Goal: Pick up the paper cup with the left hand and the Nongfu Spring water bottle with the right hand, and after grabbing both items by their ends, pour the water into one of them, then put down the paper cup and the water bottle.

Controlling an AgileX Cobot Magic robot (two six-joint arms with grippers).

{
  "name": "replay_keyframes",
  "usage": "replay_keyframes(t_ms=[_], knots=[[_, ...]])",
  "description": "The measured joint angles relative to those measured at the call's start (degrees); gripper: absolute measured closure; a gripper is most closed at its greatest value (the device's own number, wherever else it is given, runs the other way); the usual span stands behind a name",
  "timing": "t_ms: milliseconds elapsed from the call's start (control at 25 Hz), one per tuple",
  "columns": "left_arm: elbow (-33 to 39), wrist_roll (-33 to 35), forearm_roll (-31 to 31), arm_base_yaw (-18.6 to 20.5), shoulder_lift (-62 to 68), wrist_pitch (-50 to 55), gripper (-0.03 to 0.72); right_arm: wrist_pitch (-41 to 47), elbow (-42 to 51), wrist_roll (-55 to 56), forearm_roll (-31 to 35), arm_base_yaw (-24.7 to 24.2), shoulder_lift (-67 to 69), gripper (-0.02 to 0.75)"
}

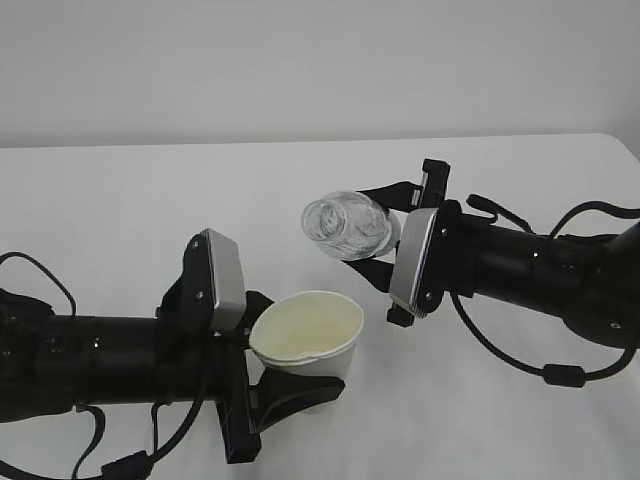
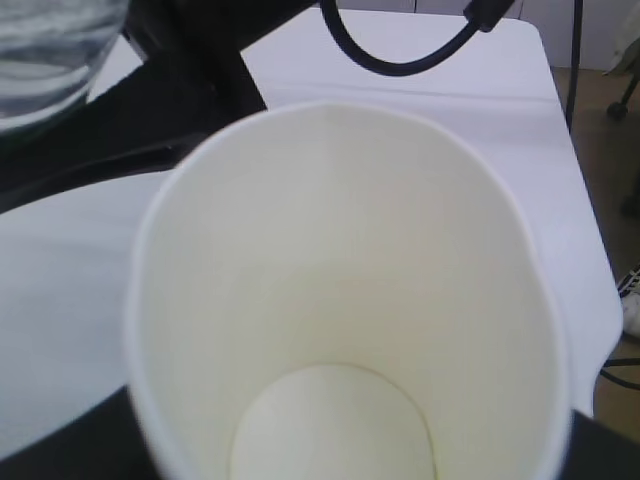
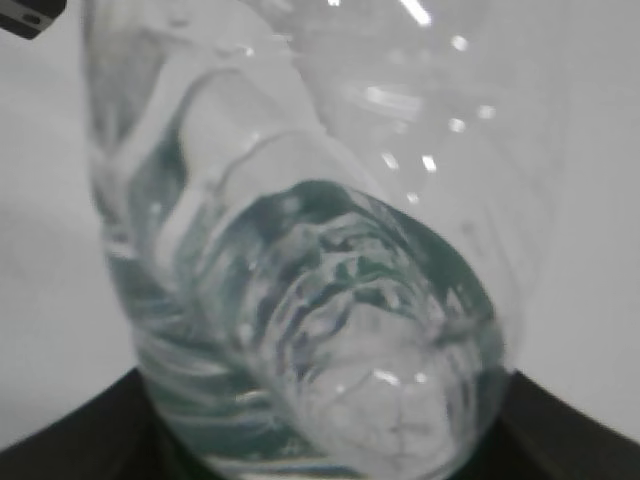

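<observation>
The white paper cup (image 1: 305,345) hangs above the table, tipped, its cream inside facing up and toward the camera. My left gripper (image 1: 272,350) holds its lower end. The cup fills the left wrist view (image 2: 340,300), and its round bottom shows. The clear Nongfu Spring water bottle (image 1: 345,225) lies nearly level, up and to the right of the cup's rim. My right gripper (image 1: 382,232) holds one end of it. In the right wrist view the bottle (image 3: 320,300) fills the frame, ribbed and glinting with green reflections. No water shows between bottle and cup.
The white table (image 1: 150,200) runs to a pale wall behind. In the left wrist view the bottle (image 2: 50,60) and the right arm (image 2: 190,110) sit at the upper left. The table's edge (image 2: 600,300) drops to the floor on the right.
</observation>
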Motion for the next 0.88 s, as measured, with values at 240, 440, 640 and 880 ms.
replay_keyframes(t_ms=[240, 440, 640, 880], knots=[[0.0, 0.1, -0.1, 0.0, 0.0, -0.3, 0.241, 0.0, 0.0, -3.4, 1.4, 0.0, 0.0, 0.281], [0.0, 0.1, -0.3, 0.0, 0.0, -0.4, 0.241, 0.0, -0.8, -4.1, 1.6, 0.0, 0.0, 0.281], [0.0, 0.1, -0.7, 0.0, 0.0, -0.4, 0.241, 0.0, -1.2, -4.5, 1.6, 0.0, 0.0, 0.281], [0.0, 1.0, -2.1, 0.0, 0.0, -0.4, 0.241, 0.0, -1.2, -6.3, 1.8, 0.0, -0.6, 0.281]])
